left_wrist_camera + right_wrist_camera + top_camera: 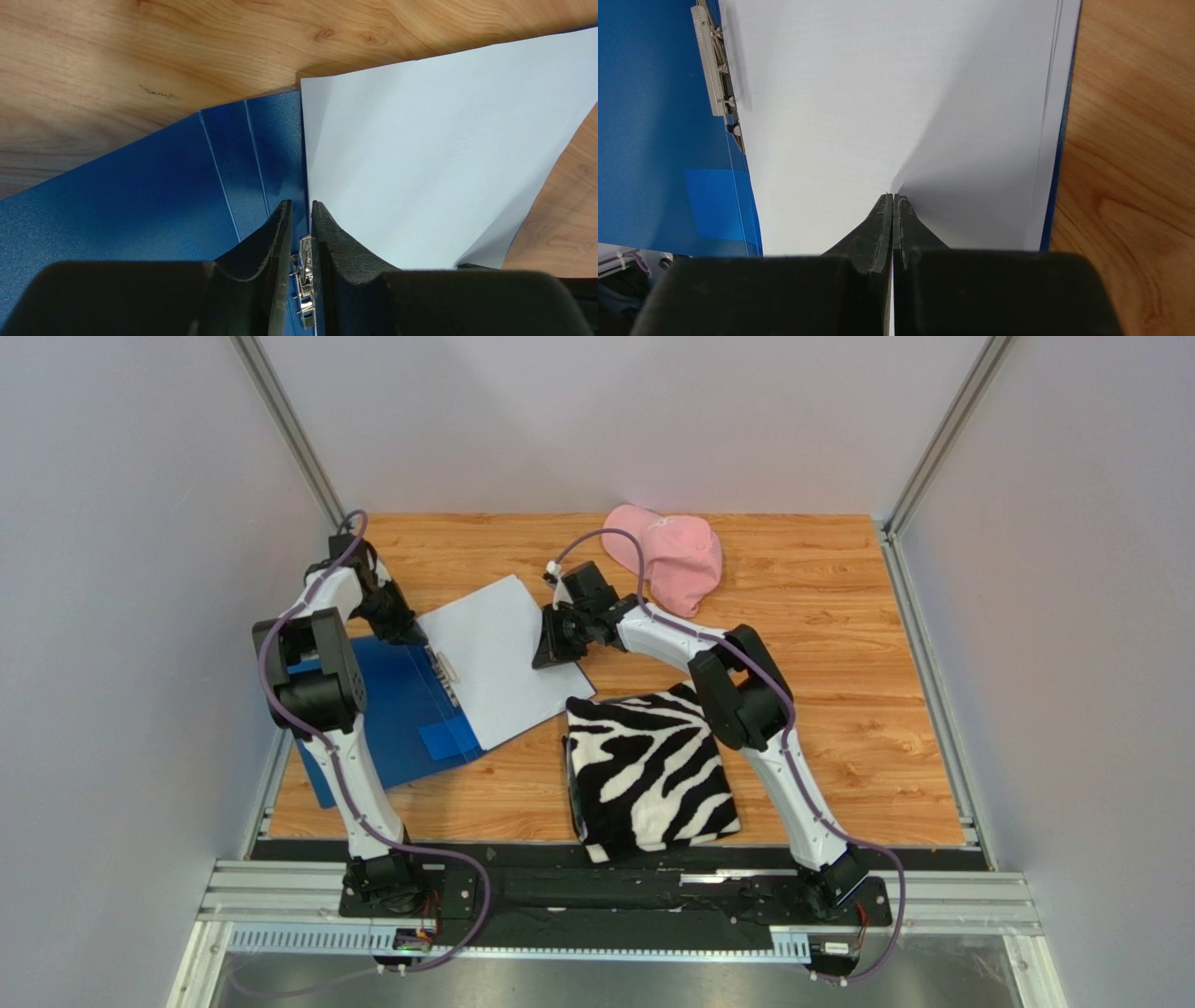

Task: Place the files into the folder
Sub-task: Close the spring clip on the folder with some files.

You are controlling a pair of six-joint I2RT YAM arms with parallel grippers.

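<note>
The folder point(400, 711) lies open at the table's left. The files point(494, 651) rest on its right half, their left edge at the metal clip point(721, 78). The left gripper point(300, 208) straddles that clip with its jaws slightly apart, apparently to work its lever. The right gripper point(893, 198) is closed, its tips pressing on the top sheet, probably steadying the stack. The zebra cloth point(648, 773) crowds the sheets' near right corner, while bare table point(842, 637) lies open to the right.
</note>
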